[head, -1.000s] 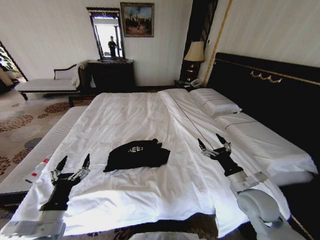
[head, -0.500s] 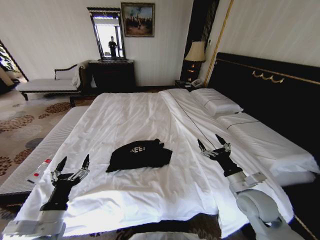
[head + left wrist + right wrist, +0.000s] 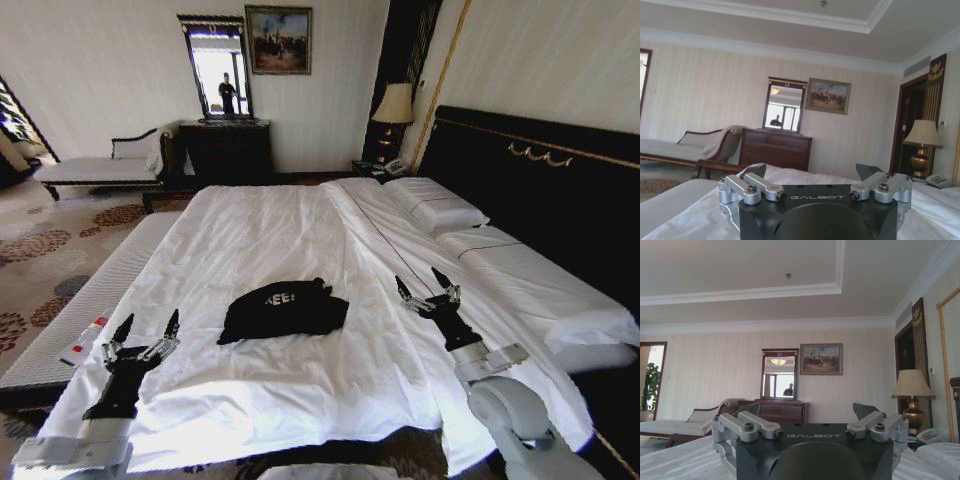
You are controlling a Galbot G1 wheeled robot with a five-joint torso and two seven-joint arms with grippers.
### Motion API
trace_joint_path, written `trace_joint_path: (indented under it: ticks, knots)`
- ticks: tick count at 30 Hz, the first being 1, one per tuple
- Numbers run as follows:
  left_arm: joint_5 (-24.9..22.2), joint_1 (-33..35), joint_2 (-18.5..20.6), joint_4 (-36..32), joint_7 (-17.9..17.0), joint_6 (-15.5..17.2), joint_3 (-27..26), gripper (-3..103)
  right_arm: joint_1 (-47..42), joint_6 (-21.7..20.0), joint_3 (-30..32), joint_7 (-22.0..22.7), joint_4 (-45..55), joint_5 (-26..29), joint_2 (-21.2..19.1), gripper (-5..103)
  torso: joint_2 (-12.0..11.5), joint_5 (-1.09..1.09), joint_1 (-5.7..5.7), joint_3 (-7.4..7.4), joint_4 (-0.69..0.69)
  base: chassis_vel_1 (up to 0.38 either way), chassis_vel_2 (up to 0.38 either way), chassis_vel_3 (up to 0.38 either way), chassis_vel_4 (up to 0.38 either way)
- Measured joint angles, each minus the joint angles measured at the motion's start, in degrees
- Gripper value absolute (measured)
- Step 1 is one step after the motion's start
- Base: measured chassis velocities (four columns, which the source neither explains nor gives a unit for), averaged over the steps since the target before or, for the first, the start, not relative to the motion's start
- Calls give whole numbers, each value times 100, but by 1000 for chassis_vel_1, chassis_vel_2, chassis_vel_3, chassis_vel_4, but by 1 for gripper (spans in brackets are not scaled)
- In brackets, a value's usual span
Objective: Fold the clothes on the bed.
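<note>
— Though crumpled rather than folded: one black T-shirt (image 3: 283, 309), lying near the middle of the bed (image 3: 250, 230), white lettering partly readable on top. Anything else on the sheets?

— Two white pillows (image 3: 436, 205) up by the black headboard (image 3: 540, 190), side by side. One small white item with red on it (image 3: 80, 342), resting on the pale bench (image 3: 90, 295) along the bed's left side; too small to identify.

— And claws?

— Two. Left claw (image 3: 146, 328) hovering over the bed's near left corner, fingers spread wide, holding nothing, well apart from the shirt. Right claw (image 3: 427, 288) raised over the sheet to the shirt's right, likewise spread wide and empty, also clear of the fabric.

— Same from the wrists?

— Yes: left claw (image 3: 812, 172) and right claw (image 3: 809, 411) both gaping, pointing toward the far wall. One mirror (image 3: 779, 375), one framed painting (image 3: 821, 359), one dark dresser (image 3: 775, 148), one lamp (image 3: 912, 395) and one phone (image 3: 930, 435) beside it.
</note>
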Motion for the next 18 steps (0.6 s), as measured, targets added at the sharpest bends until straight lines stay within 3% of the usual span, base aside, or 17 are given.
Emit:
trace_joint_path:
  ticks: [3,4,6,8,9,12,16,18]
  knots:
    - [-101,-177,208,127,-197,289,26,100,95,39,-78,8,-113,-6,37,100,0,0,0,0,0,0,0,0,0]
    - [-255,-284,348,179,-327,562,59,100,151,58,-128,22,-190,-12,58,100,0,-1,0,0,-1,0,0,0,0]
    - [-778,-439,583,198,-554,1043,147,100,245,77,-211,42,-314,-39,83,100,0,-1,0,0,-1,0,0,0,0]
    - [-1596,-707,889,208,-870,1587,319,100,378,102,-322,50,-484,-71,96,100,0,0,0,0,-1,0,0,0,0]
    - [-1596,-707,889,208,-870,1587,319,100,378,102,-322,50,-484,-71,96,100,0,0,0,0,-1,0,0,0,0]
    - [-2339,-1051,1078,396,-1143,1996,452,100,589,111,-541,61,-725,-78,66,100,0,1,0,1,-6,0,0,0,0]
    - [-3024,-1297,974,815,-1537,2246,466,100,929,114,-945,82,-1077,-76,-38,100,0,1,0,1,9,0,0,0,0]
    - [-3187,-1421,944,982,-1656,2294,502,100,958,121,-1010,82,-1158,-76,-43,100,0,1,1,1,4,0,0,0,0]
